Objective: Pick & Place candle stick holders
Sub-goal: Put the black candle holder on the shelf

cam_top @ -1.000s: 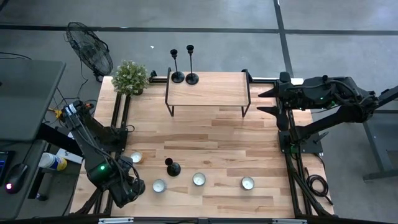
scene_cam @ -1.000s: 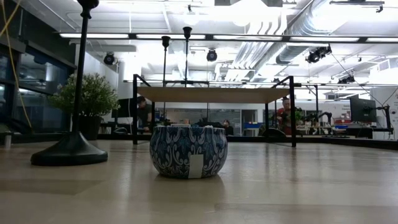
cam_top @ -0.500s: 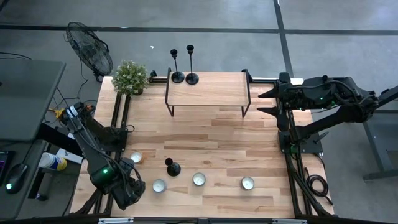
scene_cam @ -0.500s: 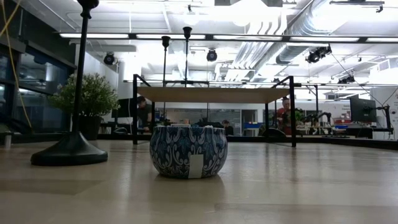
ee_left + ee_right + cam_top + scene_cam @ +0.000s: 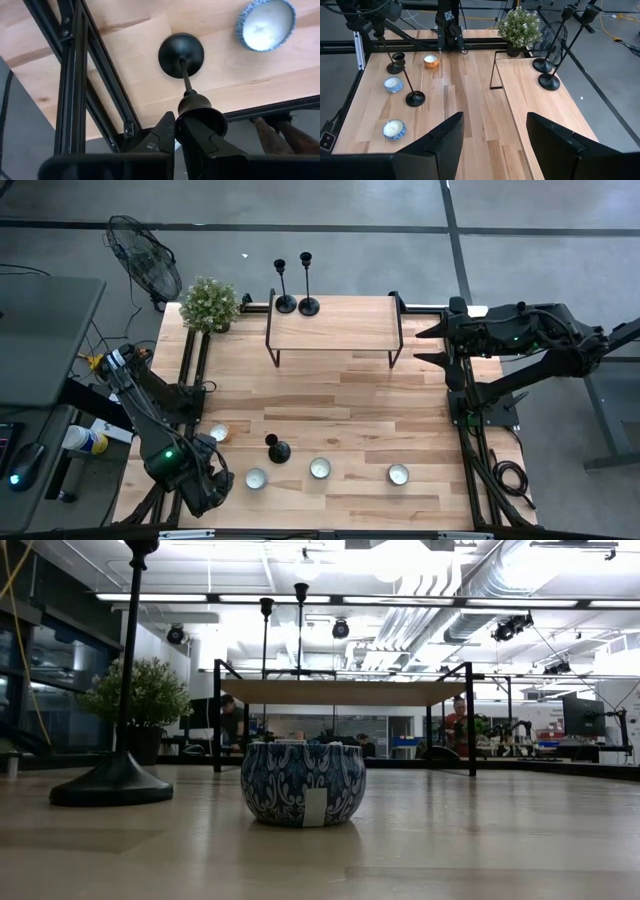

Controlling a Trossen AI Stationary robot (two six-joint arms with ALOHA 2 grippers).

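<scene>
Four slim black candle stick holders show. Two stand on their bases at the far left of the raised wooden shelf. One stands on the table near the front, also seen in the low view. The fourth stands on its base by the table's near left corner, under my left gripper, which is shut at its top. My right gripper hangs open and empty over the table's far right edge. My left gripper comes from above, pointing down along the stem, and is shut at the holder's cup top. The fingers cover the place of contact, so the kind of hold does not show. The holder is upright, its base on the table.
Low round tealight cups sit along the front, a copper one to the left. A raised shelf stands at the back, a potted plant and a fan at the far left.
My left arm has shifted a little toward the table's near edge; the holder under it still stands.
</scene>
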